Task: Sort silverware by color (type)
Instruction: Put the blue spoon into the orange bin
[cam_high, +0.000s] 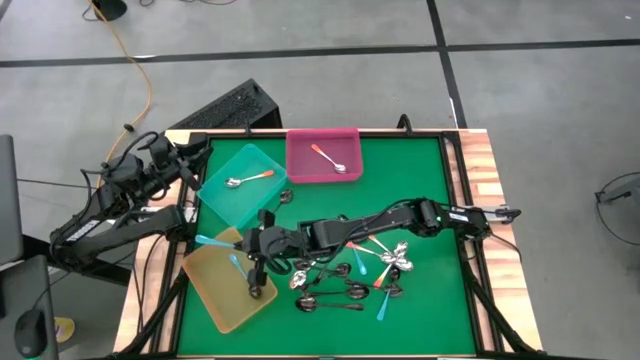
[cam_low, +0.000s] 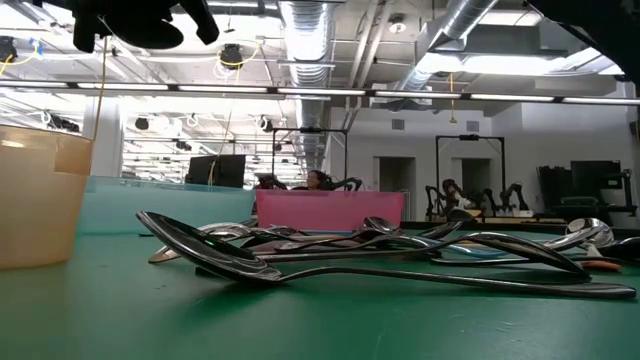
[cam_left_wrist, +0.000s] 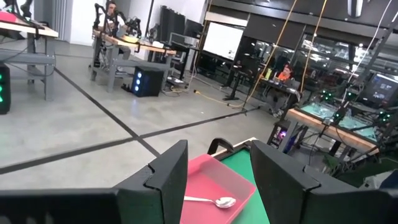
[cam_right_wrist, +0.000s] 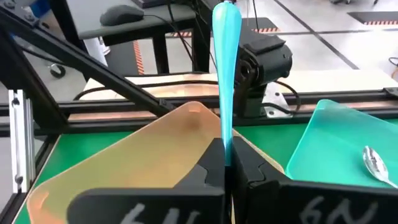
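Observation:
A heap of spoons (cam_high: 350, 275) with blue, orange and dark handles lies on the green table, right of the yellow tray (cam_high: 215, 300). My right gripper (cam_high: 250, 243) hangs over that tray's far corner, shut on a light-blue-handled spoon (cam_high: 208, 241). A second blue-handled spoon (cam_high: 238, 266) lies in the yellow tray. The teal tray (cam_high: 225, 195) and the pink tray (cam_high: 300, 160) each hold one orange-handled spoon. My left gripper (cam_left_wrist: 217, 186) waits off the table's left edge, pointing level, its fingers apart with nothing between them. My right gripper pinches the blue handle (cam_right_wrist: 226, 140) between its two fingers (cam_right_wrist: 208, 168); the spoon's bowl end is hidden behind them. The fingers come from the table's right, slanting slightly down, and lie across the spoon. The handle's free end (cam_right_wrist: 226, 25) sticks out past the fingertips, clear of the tray.
The three trays stand close together on the table's left half, the yellow one (cam_right_wrist: 155, 149) nearest the front. A wooden border (cam_high: 480, 180) runs along the table's right edge. A black case stands beyond the far left corner. Bare green cloth (cam_high: 420, 170) lies at the far right.

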